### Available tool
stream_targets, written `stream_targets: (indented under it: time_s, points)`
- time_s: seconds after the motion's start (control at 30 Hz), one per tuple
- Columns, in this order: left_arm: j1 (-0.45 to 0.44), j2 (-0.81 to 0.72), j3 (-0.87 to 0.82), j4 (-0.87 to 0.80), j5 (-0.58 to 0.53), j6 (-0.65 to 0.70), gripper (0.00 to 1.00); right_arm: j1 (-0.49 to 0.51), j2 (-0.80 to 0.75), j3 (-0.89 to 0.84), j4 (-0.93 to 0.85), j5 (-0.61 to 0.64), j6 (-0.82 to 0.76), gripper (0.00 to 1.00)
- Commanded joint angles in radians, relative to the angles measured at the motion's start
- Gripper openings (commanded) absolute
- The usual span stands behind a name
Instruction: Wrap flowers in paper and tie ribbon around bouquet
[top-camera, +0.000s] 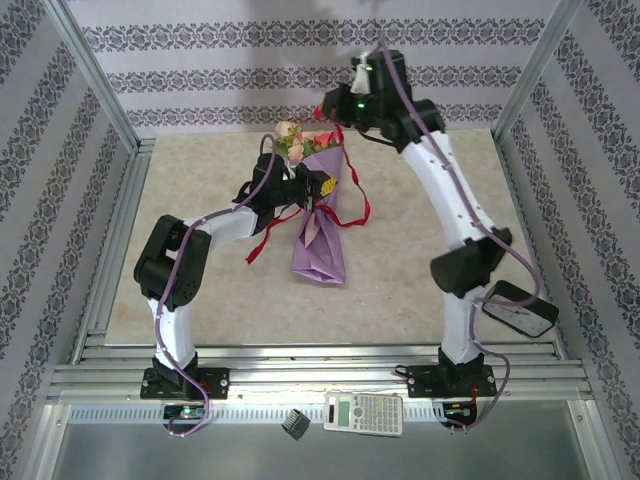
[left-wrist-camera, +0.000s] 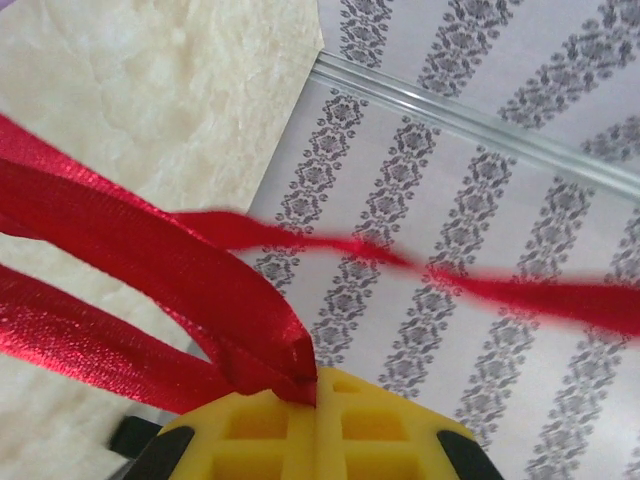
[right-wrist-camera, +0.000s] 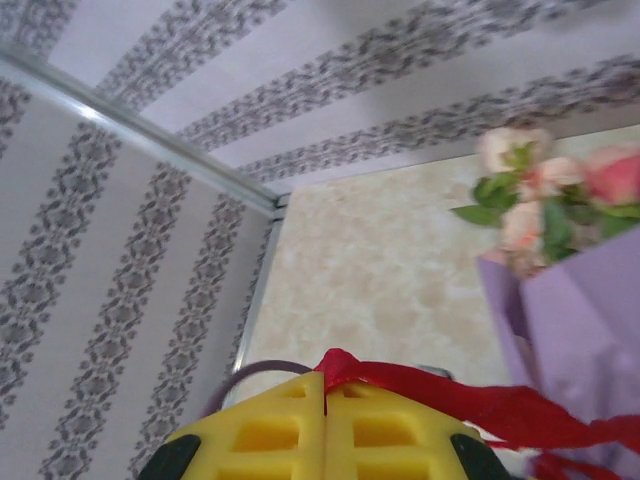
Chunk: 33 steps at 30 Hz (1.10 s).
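Left pincer (left-wrist-camera: 316, 390): you have it clenched on the ribbon (left-wrist-camera: 150, 260).
Right pincer (right-wrist-camera: 323, 388): clenched on the ribbon too.
Bouquet (top-camera: 320, 245): lying on your surface (top-camera: 400, 200).

bouquet (top-camera: 328, 165): 1
paper (top-camera: 320, 262): 1 purple sheet
flowers (right-wrist-camera: 545, 190): about 4 blooms countable in right wrist view, rest blurred, total unclear
ribbon (left-wrist-camera: 150, 250): 1, red
arms: 2, left arm (top-camera: 180, 265) and right arm (top-camera: 450, 200)
claws: 2, left claw (left-wrist-camera: 318, 392) and right claw (right-wrist-camera: 323, 390)
worktop (top-camera: 390, 300): 1
calculator (top-camera: 364, 413): 1
small black item (top-camera: 294, 423): 1
dark flat device (top-camera: 520, 307): 1
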Motion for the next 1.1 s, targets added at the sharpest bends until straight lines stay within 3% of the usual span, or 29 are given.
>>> stream_targets:
  time_s: [0.0, 0.23, 0.37, 0.57, 0.83, 1.07]
  points:
    - [-0.028, -0.008, -0.031, 0.0, 0.005, 0.19, 0.0, 0.034, 0.123, 0.161, -0.044, -0.074, 0.041, 0.0]
    - [-0.064, -0.03, -0.089, -0.044, -0.042, 0.405, 0.0, 0.079, 0.294, 0.346, -0.005, -0.22, 0.104, 0.0]
    - [-0.096, -0.028, -0.078, -0.146, -0.091, 0.579, 0.0, 0.131, 0.308, 0.339, 0.015, -0.298, 0.095, 0.0]
    - [-0.175, -0.06, -0.073, -0.34, -0.289, 0.858, 0.0, 0.177, 0.32, 0.284, -0.014, -0.367, 0.083, 0.0]
    - [-0.238, -0.002, 0.005, -0.5, -0.425, 1.032, 0.0, 0.237, 0.325, 0.234, -0.069, -0.456, 0.016, 0.0]
    - [-0.243, 0.017, 0.031, -0.516, -0.444, 1.029, 0.0, 0.299, 0.241, 0.079, -0.125, -0.468, -0.094, 0.0]
